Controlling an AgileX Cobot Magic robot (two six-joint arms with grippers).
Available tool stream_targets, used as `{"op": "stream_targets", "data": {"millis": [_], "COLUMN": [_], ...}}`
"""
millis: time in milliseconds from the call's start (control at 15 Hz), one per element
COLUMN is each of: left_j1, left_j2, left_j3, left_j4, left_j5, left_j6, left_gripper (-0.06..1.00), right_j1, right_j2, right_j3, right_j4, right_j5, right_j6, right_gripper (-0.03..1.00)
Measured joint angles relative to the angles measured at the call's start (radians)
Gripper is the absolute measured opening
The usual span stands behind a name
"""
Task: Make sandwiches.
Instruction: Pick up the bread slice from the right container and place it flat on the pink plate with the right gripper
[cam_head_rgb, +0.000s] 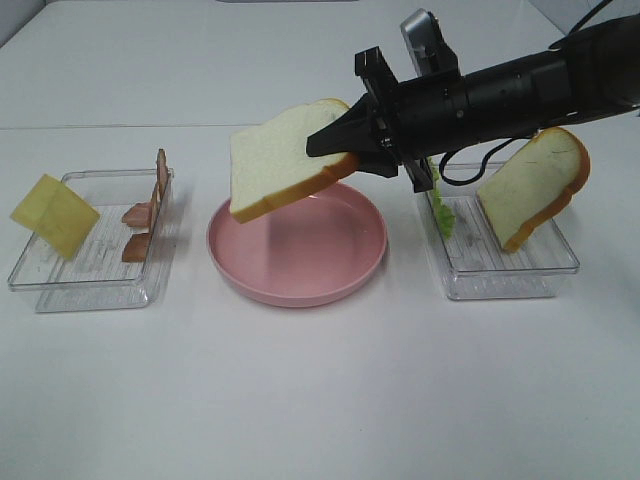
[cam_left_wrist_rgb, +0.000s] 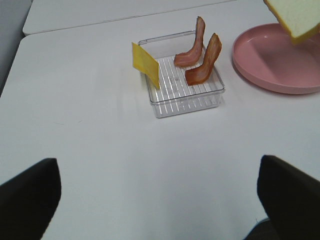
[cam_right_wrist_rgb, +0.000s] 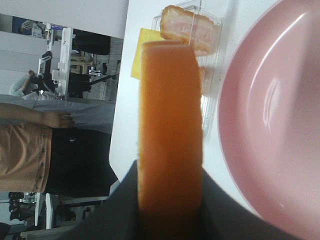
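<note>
Left gripper: fingers spread wide, holding nothing, facing the left tray, where cheese and bacon wait.
Bread slice: clamped by its crust in the right gripper, tilted, above the pink plate near its 11 o'clock rim (no sandwich stacked yet).
Your move: bring it over the plate's centre, level it, lower it close, then release.
Right tray: at the plate's 3 o'clock, with the second slice leaning and lettuce.
Writing: none readable.
</note>
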Motion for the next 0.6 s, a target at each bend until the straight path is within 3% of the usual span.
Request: {"op": "stream_targets", "data": {"millis": [333, 600], "left_j1": [0.000, 0.000], "left_j2": [0.000, 0.000], "left_j3": [0.000, 0.000], "left_j4": [0.000, 0.000], "left_j5": [0.000, 0.000], "left_j6": [0.000, 0.000], "left_gripper": [0.99, 0.99], "right_j1": [0.001, 0.001], "right_j2": [0.201, 0.278], "right_j3": [-0.079, -0.081], "right_j4": [0.115, 0.137], "right_j5": [0.014, 0.013], "right_j6": [-0.067, -0.088], "right_gripper": [0.23, 0.23]}}
